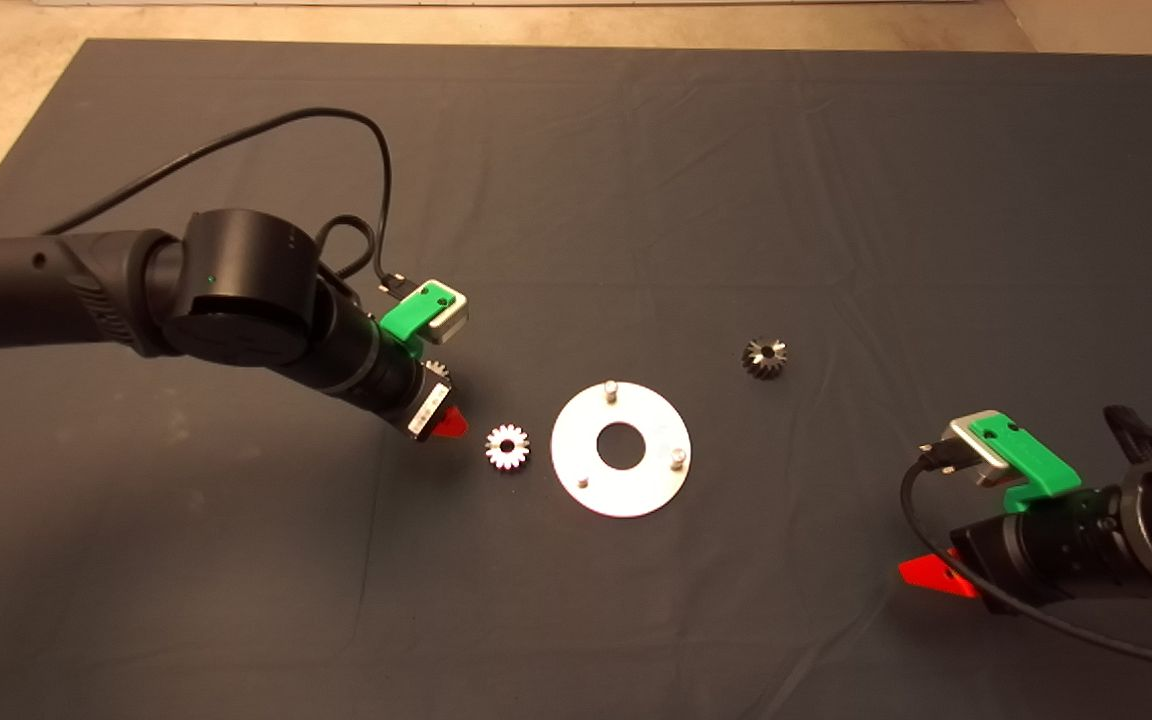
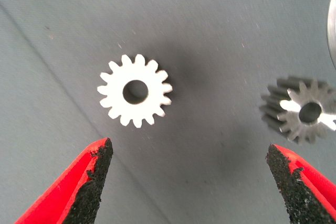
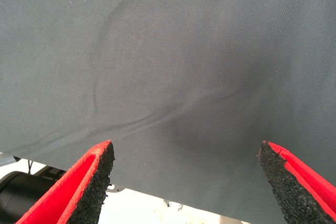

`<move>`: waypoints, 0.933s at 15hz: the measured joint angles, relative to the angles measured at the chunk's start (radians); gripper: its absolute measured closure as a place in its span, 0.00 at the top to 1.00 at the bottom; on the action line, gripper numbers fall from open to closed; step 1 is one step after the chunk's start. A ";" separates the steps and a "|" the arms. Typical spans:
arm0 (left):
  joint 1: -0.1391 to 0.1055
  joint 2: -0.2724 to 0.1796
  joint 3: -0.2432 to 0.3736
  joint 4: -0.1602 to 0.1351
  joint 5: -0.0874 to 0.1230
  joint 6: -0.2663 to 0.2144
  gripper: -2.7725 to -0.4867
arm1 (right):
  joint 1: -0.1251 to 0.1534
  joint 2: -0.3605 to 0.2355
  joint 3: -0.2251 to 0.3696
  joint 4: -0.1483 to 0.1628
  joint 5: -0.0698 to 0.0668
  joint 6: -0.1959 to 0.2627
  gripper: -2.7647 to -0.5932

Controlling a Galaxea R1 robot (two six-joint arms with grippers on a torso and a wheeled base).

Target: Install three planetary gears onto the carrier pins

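My left gripper [image 1: 446,418] hovers low over the mat just left of the round silver plate [image 1: 621,495], open and empty. In the left wrist view it [image 2: 189,182] is open, with two planetary gears ahead of its pads: a bright flat one [image 2: 135,91] and a darker tilted one [image 2: 302,109]. In the head view the bright gear [image 1: 507,446] lies between gripper and plate, and a second gear [image 1: 434,372] peeks out behind the gripper. The third gear [image 1: 764,358] lies right of the plate. Three carrier pins [image 1: 611,388] [image 1: 677,457] [image 1: 583,481] stand bare.
My right gripper [image 1: 921,575] waits open at the mat's lower right; its wrist view [image 3: 186,182] shows bare mat and the mat's edge. The plate's rim [image 2: 332,19] shows in the left wrist view. A black cable [image 1: 376,170] loops above the left arm.
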 joint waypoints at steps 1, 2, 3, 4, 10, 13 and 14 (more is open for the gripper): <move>0.000 -0.001 0.000 0.004 -0.001 -0.002 0.69 | 0.000 0.000 0.000 0.000 0.000 0.000 0.67; 0.000 -0.004 0.000 0.013 -0.013 -0.002 0.69 | 0.000 0.000 0.000 0.000 0.000 0.000 0.67; 0.000 -0.006 0.000 0.027 -0.026 -0.003 0.69 | 0.000 0.000 0.000 0.000 0.000 0.000 0.67; 0.001 -0.006 -0.001 0.041 -0.037 -0.003 0.69 | 0.000 0.000 0.000 0.000 0.000 0.000 0.67; 0.017 -0.030 -0.009 0.068 -0.048 -0.003 0.69 | 0.000 0.015 0.000 0.000 0.000 0.000 0.67; 0.017 -0.036 -0.011 0.091 -0.065 -0.002 0.69 | 0.000 0.031 0.000 0.000 0.013 0.000 0.67; 0.018 -0.036 -0.019 0.093 -0.074 -0.002 0.69 | 0.000 0.031 0.000 0.000 0.012 0.000 0.67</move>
